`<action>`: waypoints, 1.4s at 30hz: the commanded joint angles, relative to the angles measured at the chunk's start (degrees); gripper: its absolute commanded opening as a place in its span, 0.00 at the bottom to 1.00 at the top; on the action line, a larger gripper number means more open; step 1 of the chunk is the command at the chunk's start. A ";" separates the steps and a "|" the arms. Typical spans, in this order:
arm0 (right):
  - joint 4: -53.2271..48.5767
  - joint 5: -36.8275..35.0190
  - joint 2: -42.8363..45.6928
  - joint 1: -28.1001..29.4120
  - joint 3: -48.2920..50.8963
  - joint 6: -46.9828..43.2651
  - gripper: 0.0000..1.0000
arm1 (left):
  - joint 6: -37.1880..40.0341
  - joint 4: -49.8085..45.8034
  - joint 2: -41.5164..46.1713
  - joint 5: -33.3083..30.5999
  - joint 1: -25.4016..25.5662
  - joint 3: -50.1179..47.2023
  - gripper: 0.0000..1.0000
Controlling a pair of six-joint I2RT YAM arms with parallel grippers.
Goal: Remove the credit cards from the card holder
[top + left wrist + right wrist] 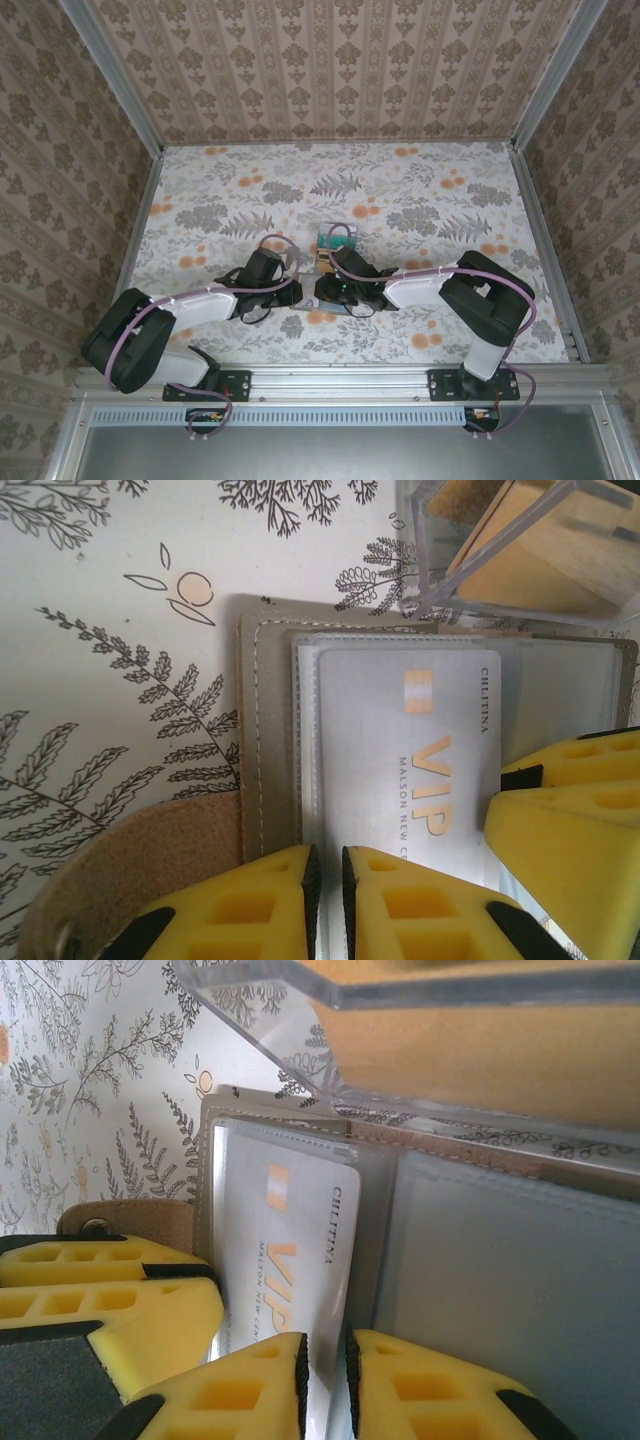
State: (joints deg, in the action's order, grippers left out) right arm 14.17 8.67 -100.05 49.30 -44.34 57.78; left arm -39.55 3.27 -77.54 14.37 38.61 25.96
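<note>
Draw white card (400,740) from card holder (265,740) | left hand (325,900) pinching holder's pocket edge | right hand (327,1390) pinching card | pull straight, keep holder flat on table (90,600)

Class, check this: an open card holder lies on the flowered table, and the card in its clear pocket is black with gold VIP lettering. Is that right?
No. The card is silver-grey, not black; the left wrist view shows it. The rest stands.

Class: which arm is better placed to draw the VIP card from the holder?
Probably right: the right gripper sits over the inner side of the VIP card, while the left gripper sits by the stitched rim of the card holder, suited to pinning it.
</note>
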 commanded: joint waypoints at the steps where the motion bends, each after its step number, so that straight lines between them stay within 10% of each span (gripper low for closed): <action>1: 0.24 1.13 -1.41 0.28 -1.10 1.00 0.20 | -1.01 -0.71 -0.55 0.76 0.76 -0.73 0.17; 11: 1.00 1.38 -1.08 0.20 -0.53 1.18 0.00 | -1.18 -1.09 -0.36 0.42 1.16 -0.73 0.15; 33: -3.04 -2.72 14.01 -3.76 10.87 -0.35 0.00 | -2.15 -6.27 -0.88 -2.63 -1.44 -0.26 0.00; 42: -19.51 -2.77 27.42 -4.91 8.10 -14.80 0.00 | -1.73 -6.46 2.08 -1.54 -1.35 -0.13 0.02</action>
State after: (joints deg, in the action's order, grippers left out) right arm 3.97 6.90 -75.92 44.60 -33.06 51.16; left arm -41.15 1.26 -76.73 13.67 37.78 26.00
